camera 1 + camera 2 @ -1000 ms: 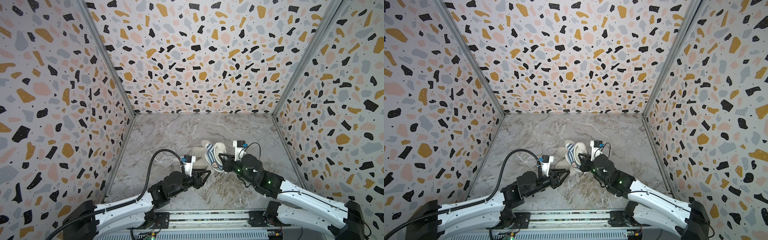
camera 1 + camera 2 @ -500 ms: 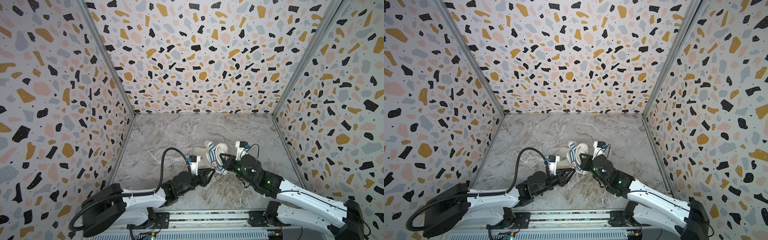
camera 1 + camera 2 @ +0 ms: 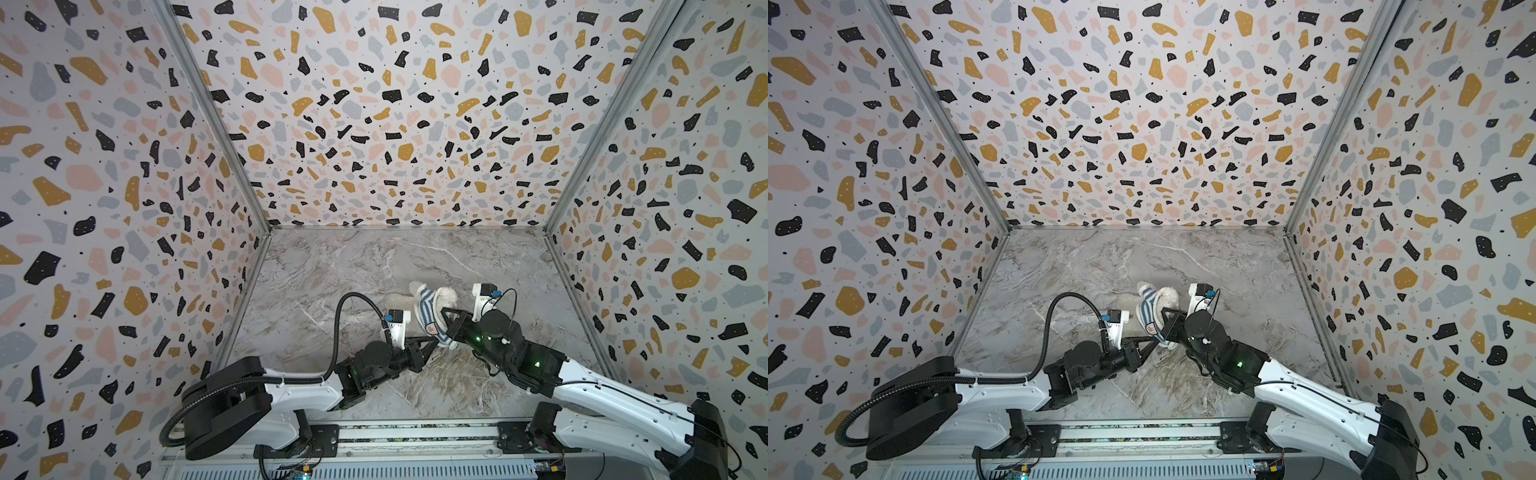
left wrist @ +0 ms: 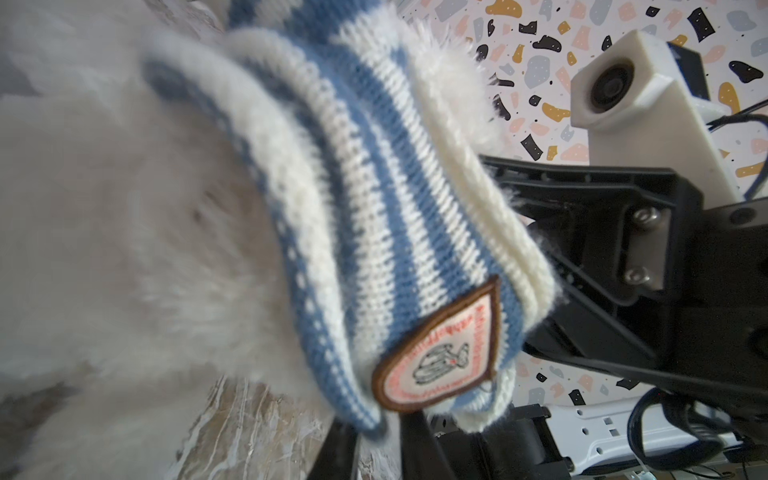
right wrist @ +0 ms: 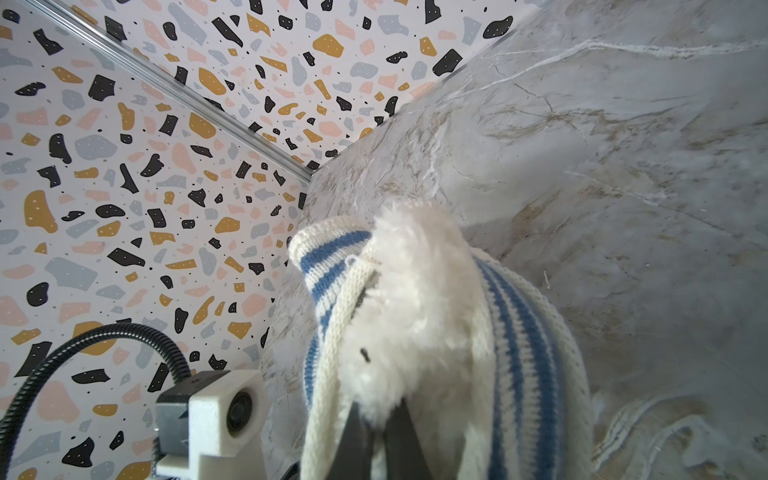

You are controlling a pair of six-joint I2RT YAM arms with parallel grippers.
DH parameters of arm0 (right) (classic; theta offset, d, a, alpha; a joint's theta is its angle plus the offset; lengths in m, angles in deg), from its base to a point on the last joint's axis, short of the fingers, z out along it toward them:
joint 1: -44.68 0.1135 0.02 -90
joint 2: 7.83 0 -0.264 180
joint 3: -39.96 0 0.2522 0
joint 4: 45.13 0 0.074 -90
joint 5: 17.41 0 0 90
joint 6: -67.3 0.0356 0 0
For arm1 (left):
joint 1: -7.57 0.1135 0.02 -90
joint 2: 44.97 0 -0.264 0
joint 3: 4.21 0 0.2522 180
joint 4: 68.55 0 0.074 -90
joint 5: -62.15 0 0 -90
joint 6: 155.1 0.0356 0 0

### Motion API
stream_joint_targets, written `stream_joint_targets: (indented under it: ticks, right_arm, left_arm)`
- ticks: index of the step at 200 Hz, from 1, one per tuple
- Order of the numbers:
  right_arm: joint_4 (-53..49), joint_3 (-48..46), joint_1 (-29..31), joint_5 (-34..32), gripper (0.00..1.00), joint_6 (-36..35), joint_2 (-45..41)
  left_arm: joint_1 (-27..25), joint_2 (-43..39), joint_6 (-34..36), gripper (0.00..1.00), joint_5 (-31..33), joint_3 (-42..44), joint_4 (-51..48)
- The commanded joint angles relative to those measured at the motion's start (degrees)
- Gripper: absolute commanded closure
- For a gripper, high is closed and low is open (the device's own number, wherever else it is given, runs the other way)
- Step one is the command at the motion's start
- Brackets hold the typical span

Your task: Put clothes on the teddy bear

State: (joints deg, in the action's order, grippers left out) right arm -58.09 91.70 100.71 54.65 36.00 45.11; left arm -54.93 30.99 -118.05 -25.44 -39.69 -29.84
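Right claw [image 5: 376, 436] is clenched on the fluffy cream-white plush teddy bear [image 5: 415, 291], its tips buried in fur at the opening of the blue-and-white striped knit shirt [image 4: 374, 187]. We see the left claw [image 4: 376, 444] pinching that shirt's near hem, just under its brown-edged badge [image 4: 436, 357]. Bear and shirt sit near the middle of the grey marble tabletop [image 3: 374, 266], between the two claws, the shirt bunched around the bear's body.

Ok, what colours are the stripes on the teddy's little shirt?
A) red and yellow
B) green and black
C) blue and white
C: the knitted shirt bunched on the fluffy teddy bear shows blue and white stripes.
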Motion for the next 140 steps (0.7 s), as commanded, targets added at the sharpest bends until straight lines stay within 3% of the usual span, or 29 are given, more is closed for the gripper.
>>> stream_joint_targets:
  ticks: [1,10,47,140]
  right_arm:
    - [0.6,0.6,0.3,-1.0,1.0,0.6,-1.1]
    - [0.7,0.6,0.4,-1.1,1.0,0.6,-1.2]
    - [0.3,1.0,0.5,-1.1,1.0,0.5,-1.8]
    - [-2.2,1.5,0.5,-1.1,1.0,0.1,-4.8]
  left_arm:
    - [-0.4,0.6,-0.1,0.92,0.1,-1.8,2.8]
    - [-0.4,0.9,-0.1,1.0,0.4,-1.6,2.0]
    - [0.5,1.1,-2.7,1.0,5.8,0.5,-5.7]
    - [8.0,3.2,-2.8,1.0,6.5,6.1,-8.4]
